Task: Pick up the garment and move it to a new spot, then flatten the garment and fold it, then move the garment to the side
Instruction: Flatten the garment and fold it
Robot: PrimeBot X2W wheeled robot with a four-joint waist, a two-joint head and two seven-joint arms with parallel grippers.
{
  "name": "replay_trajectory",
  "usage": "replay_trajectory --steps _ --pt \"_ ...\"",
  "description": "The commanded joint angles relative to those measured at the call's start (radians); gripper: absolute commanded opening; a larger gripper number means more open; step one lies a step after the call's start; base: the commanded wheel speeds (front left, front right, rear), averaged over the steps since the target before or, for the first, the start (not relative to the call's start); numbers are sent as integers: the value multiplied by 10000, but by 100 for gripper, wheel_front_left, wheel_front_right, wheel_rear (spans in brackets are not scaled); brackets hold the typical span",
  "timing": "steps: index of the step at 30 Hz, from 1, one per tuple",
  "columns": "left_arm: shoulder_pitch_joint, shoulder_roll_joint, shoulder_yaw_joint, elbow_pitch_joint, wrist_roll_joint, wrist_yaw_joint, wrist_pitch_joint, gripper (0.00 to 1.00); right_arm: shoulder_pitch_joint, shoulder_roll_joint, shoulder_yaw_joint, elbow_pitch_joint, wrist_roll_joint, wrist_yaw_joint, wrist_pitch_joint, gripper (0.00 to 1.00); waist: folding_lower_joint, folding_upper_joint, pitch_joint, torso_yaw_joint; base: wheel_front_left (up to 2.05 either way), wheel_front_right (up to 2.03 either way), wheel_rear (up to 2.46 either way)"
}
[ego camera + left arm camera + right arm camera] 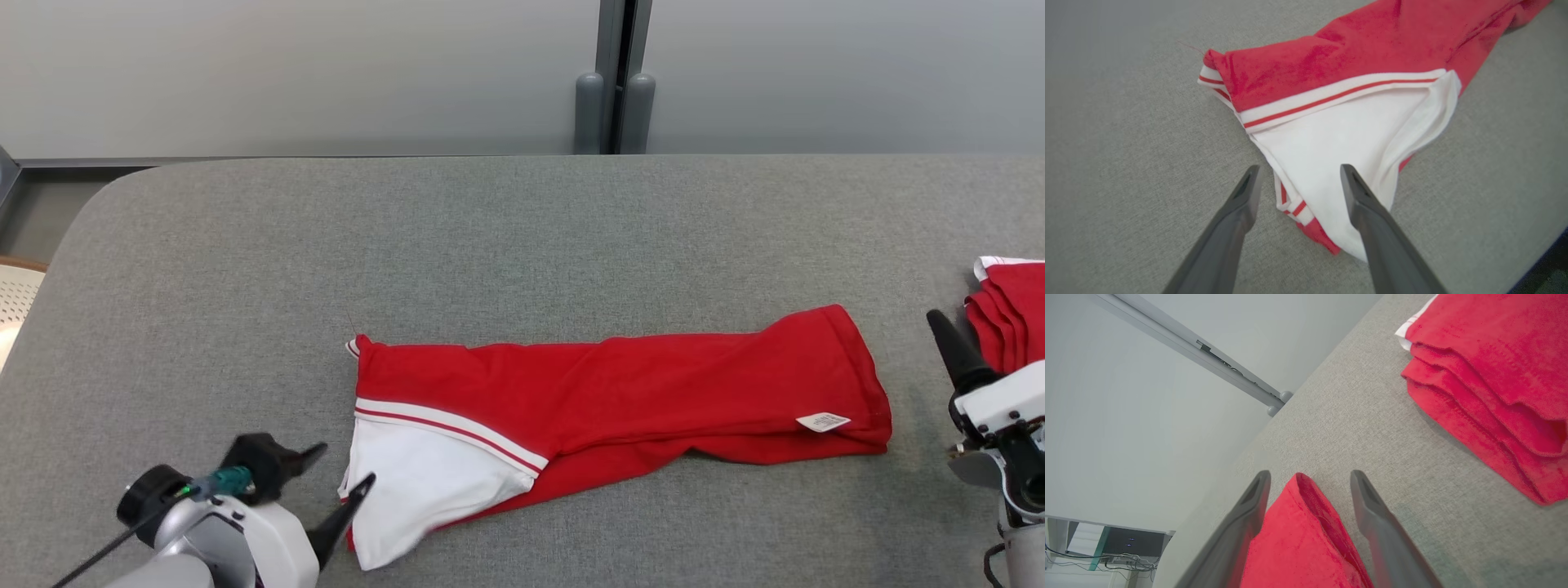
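You are working in the fold step: the red polo shirt (620,392) is lying as a long strip at the near centre of the table (522,229), and the left gripper (1300,167) and right gripper (1310,473) are hovering, fingers apart, at its collar and hem ends, which is calling for a grasp on each.

On grey table (490,237), folded red stack (1012,314) lies near right gripper (1310,475), ahead and to its right; two grey posts (614,114) well beyond.

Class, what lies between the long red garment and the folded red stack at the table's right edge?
In the head view, between the garment and the stack: bare grey tabletop and one dark finger of the open right gripper.
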Motion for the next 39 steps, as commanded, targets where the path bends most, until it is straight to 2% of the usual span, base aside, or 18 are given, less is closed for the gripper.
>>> replay_trajectory --steps 1,7,9,11,12,15,18,21,24,26,31,35,39 --pt "-151 13 357 99 -159 238 -340 100 -50 26 108 -461 -161 5 -384 100 0 -1 -64 9 0 0 0" --pt "-165 -457 2202 350 -821 1178 -2124 100 502 169 1041 -2517 -377 5 -1995 100 0 -1 -260 34 0 0 0" --pt "116 -988 3815 160 -992 1456 -2325 100 950 -39 1845 -3464 -725 5 -3037 100 0 -1 -356 39 0 0 0" --pt "566 -1516 5260 -282 -411 1446 -2325 100 1222 -215 2420 -3965 -1040 3 -3814 100 0 -1 -400 34 0 0 0" --pt "566 -1516 5260 -282 -411 1446 -2325 100 1222 -215 2420 -3965 -1040 3 -3814 100 0 -1 -400 34 0 0 0" --pt "1573 -2468 7268 -810 944 1407 -2316 100 1557 -444 3027 -4330 -1568 3 -4934 100 0 -1 -465 18 0 0 0" --pt "2629 -3752 8948 -1216 2011 973 -2322 100 1869 -613 3596 -4348 -2238 3 -5811 100 0 -1 -553 -8 0 0 0" --pt "3509 -4873 10194 -1232 2875 187 -2323 100 2087 -593 4009 -4130 -2897 3 -6236 100 0 -1 -604 -51 0 0 0" --pt "4117 -5804 11265 -992 3689 -539 -2326 100 2304 -415 4089 -3814 -3377 3 -6417 100 0 -1 -634 -59 0 0 0" --pt "4397 -6193 11793 -779 4215 -960 -2325 100 2446 -219 4097 -3614 -3550 3 -6460 100 0 -1 -632 -51 0 0 0" --pt "4623 -6644 12460 -330 4964 -1758 -2325 100 2539 84 4041 -3180 -3846 3 -6534 100 0 -1 -500 0 0 0 0" --pt "4386 -6731 12628 -124 5202 -2020 -2326 100 2400 335 3643 -2592 -3736 3 -6530 100 0 -1 -351 76 0 0 0" --pt "4214 -6731 12471 30 5065 -2131 -2326 100 2085 812 2771 -1024 -2965 5 -6452 100 0 -1 -268 167 0 0 0"
